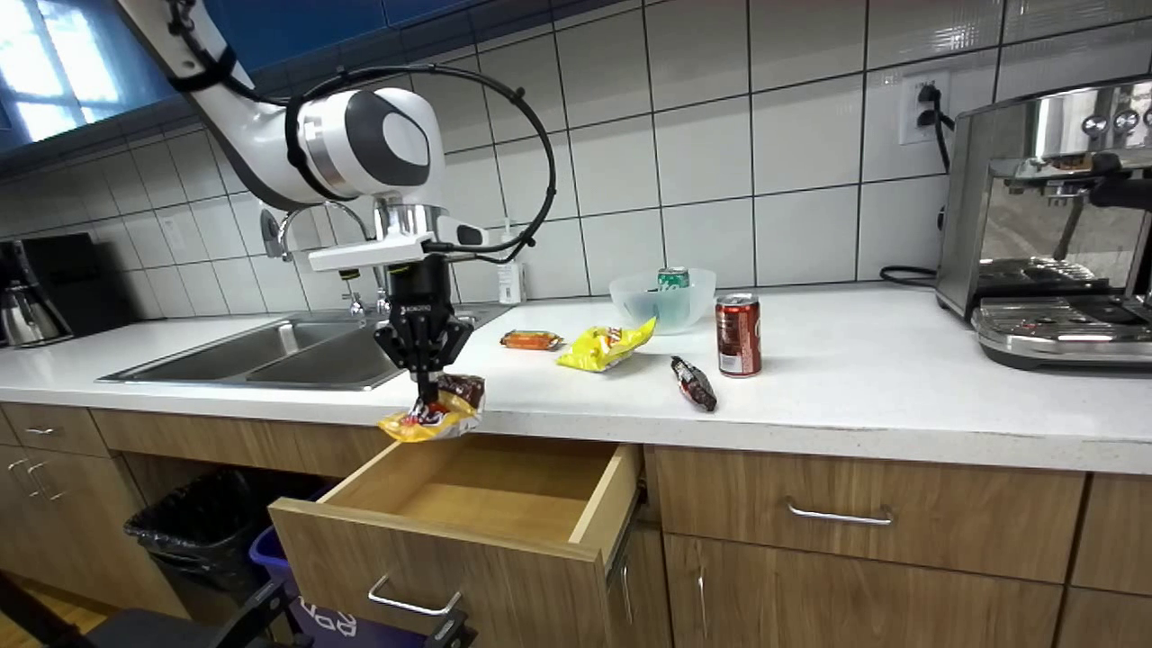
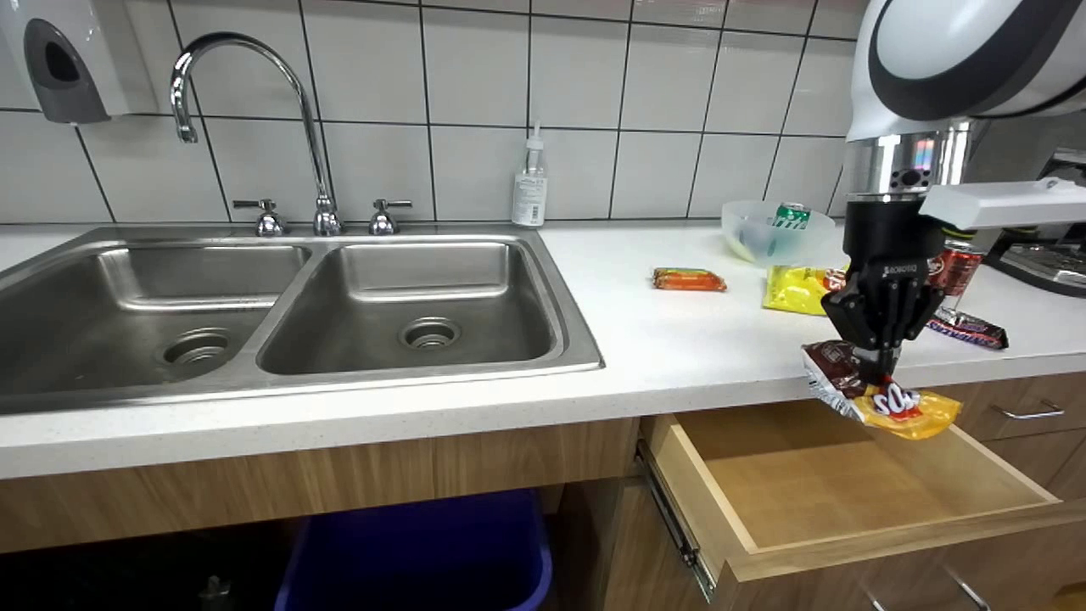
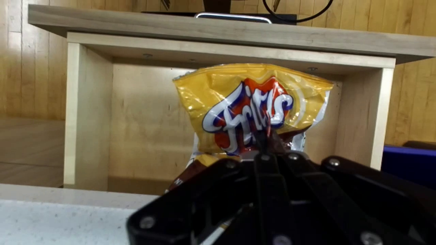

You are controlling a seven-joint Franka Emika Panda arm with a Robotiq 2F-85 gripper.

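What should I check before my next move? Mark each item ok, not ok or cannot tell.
1. Hand shut on the Fritos bag: ok.
2. Drawer open beneath the bag: ok.
3. Bag within the drawer's width in the wrist view: ok.
4. Bag supported from below: not ok, it hangs from the hand.
5. Bag's counter-side end not touching the countertop: cannot tell, the hand partly hides it in the wrist view.
6. Red soda can upright on the countertop: ok.

The gripper point(image 1: 427, 396) is black, the chip bag point(image 3: 252, 105) yellow and brown, printed red, white and blue; the counter point(image 3: 68, 219) speckled white, the drawer front point(image 1: 490, 580) grained brown.
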